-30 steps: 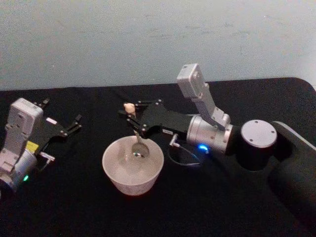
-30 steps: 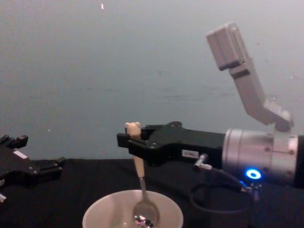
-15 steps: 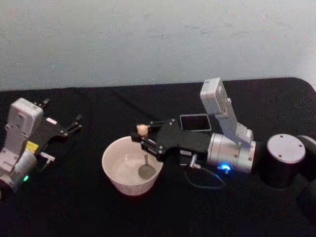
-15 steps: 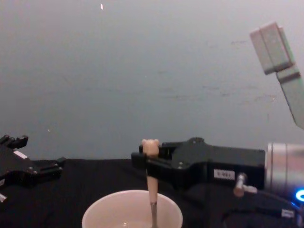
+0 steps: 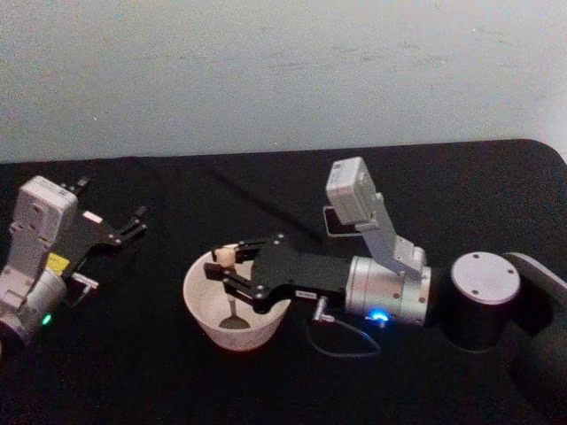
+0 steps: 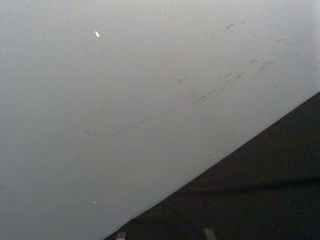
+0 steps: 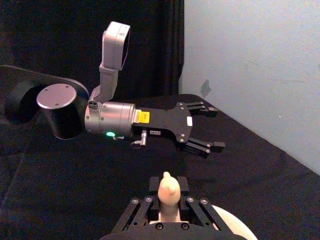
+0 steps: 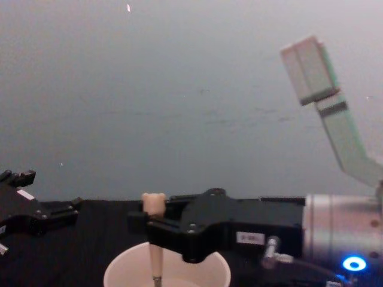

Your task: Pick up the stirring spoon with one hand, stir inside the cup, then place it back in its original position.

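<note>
The cream-white cup (image 5: 211,326) stands at the table's middle. Reaching over it from the right, my right gripper (image 5: 223,270) is shut on the stirring spoon (image 5: 227,256). The spoon hangs upright, its bear head above the fingers and its steel bowl low inside the cup near the front wall. In the chest view the spoon (image 8: 154,204) dips into the cup (image 8: 122,274) below the right gripper (image 8: 154,230). The right wrist view has the bear head (image 7: 166,187) close up. The dark holder (image 5: 327,221) stands behind the right arm, partly hidden. My left gripper (image 5: 126,227) rests open at the far left.
A black cloth (image 5: 133,372) covers the table, with a pale wall behind. The right arm's silver wrist (image 5: 390,290) and cable lie just right of the cup. In the right wrist view the left gripper (image 7: 211,127) shows farther off.
My right gripper has carried the spoon across the inside of the cup, from the back side over to the front side. The left arm has not moved.
</note>
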Controlling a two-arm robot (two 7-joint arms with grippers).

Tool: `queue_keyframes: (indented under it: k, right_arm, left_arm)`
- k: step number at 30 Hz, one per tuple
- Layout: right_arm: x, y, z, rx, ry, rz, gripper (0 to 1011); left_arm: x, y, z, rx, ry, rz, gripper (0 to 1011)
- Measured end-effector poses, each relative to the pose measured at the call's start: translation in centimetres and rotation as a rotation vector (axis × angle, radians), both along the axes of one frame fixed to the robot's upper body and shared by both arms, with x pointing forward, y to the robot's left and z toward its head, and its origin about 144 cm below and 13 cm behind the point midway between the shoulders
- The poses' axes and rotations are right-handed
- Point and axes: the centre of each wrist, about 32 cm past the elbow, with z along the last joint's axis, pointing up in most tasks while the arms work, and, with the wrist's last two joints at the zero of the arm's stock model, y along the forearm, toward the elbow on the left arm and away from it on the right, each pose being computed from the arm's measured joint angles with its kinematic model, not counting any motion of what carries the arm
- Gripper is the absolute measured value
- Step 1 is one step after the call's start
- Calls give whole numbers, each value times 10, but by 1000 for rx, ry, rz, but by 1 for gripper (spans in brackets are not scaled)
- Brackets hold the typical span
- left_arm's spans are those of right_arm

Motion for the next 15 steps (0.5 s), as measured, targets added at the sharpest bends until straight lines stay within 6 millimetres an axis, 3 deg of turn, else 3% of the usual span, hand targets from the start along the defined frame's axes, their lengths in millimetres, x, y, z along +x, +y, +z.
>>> queue_keyframes:
  k: [7, 15]
  right_arm:
    - [11, 18, -2, -2, -13, -17, 211]
    - [26, 25, -2, -6, -31, -66, 212]
  left_arm:
    - [0, 0, 0, 0, 0, 0, 1001]
    - [0, 0, 0, 0, 0, 0, 1002]
